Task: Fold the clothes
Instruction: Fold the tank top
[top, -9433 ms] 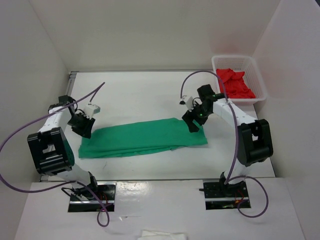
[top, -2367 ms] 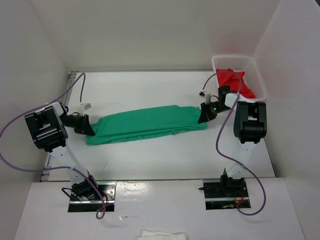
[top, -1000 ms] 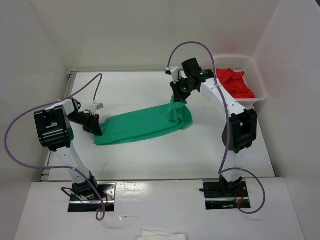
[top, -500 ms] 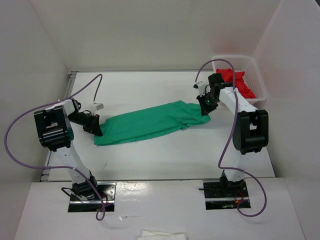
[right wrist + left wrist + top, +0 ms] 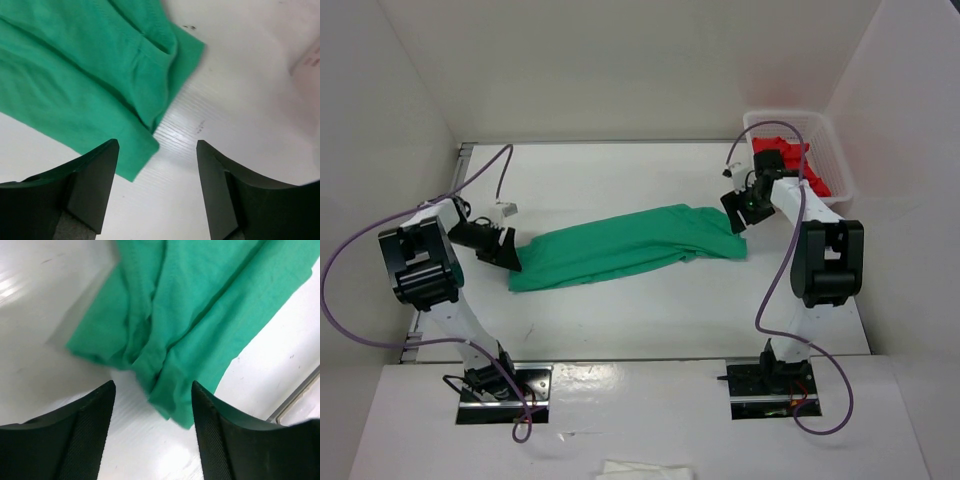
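fig. white surface (image 5: 620, 180) bearing a green t-shirt (image 5: 620, 245), folded into a long rumpled band lying flat from the left claw (image 5: 510, 255) across to the right claw (image 5: 738, 216); a white basket (image 5: 842, 172) stands just beyond the right claw, on its outer side.

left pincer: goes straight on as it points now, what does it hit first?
Most likely the bunched end of the green T-shirt, straight ahead of the open left pincer; its height over the table is unclear.
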`<state>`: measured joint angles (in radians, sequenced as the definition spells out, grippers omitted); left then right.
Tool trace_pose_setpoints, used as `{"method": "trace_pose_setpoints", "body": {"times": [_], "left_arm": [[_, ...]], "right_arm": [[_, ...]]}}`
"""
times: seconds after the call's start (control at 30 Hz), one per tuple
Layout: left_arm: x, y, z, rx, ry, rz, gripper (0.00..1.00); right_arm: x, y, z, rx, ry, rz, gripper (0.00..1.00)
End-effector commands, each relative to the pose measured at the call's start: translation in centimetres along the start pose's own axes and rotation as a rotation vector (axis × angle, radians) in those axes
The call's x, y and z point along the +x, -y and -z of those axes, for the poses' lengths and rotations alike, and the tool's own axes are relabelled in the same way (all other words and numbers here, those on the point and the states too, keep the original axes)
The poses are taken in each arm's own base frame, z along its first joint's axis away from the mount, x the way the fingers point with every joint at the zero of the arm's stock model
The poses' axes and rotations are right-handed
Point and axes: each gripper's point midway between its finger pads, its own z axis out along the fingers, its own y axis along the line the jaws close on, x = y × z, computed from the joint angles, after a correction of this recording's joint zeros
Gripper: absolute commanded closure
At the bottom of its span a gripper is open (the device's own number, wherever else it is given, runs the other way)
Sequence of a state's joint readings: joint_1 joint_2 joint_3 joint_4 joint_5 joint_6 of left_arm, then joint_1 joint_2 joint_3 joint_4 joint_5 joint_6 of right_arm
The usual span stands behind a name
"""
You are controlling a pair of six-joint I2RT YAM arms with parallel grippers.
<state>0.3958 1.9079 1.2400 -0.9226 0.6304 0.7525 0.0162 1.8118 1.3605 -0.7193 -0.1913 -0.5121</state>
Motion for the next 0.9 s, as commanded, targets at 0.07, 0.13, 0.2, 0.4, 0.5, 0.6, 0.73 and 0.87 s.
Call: {"method": "trace_pose_setpoints", "body": {"times": [0.07, 0.13, 0.2, 0.4, 0.5, 0.6, 0.73, 0.87], "left_arm": [[-2.6, -0.6, 3.3, -0.094, 0.074, -0.043, 0.27], [-3.3, -0.9, 3.6, -0.109, 0.089, -0.051, 0.26], [-4.3, -0.8, 3.7, -0.105, 0.103, -0.057, 0.26], [-6.2, -1.4, 1.8, -0.126, 0.093, -0.086, 0.26], [-6.4, -1.4, 0.4, -0.129, 0.060, -0.116, 0.26], [-6.6, -1.0, -1.4, -0.113, 0.014, -0.145, 0.26], [-6.5, -0.1, -2.9, -0.092, -0.023, -0.169, 0.26], [-6.9, 0.4, -2.3, -0.124, -0.013, -0.203, 0.26]], "right_arm": [[-2.5, 1.9, 2.6, 0.068, 0.106, 0.027, 0.26], [-3.5, 1.5, 3.1, 0.038, 0.140, 0.045, 0.26], [-4.7, 0.6, 3.3, -0.011, 0.164, 0.078, 0.26], [-6.3, -1.2, 0.3, -0.101, 0.136, 0.136, 0.24], [-6.2, -1.4, -1.3, -0.129, 0.110, 0.173, 0.21], [-6.6, -1.7, -2.2, -0.153, 0.095, 0.189, 0.20], [-6.7, -3.1, -3.6, -0.209, 0.064, 0.209, 0.20], [-6.1, -4.3, -3.4, -0.218, 0.065, 0.248, 0.20]]}}
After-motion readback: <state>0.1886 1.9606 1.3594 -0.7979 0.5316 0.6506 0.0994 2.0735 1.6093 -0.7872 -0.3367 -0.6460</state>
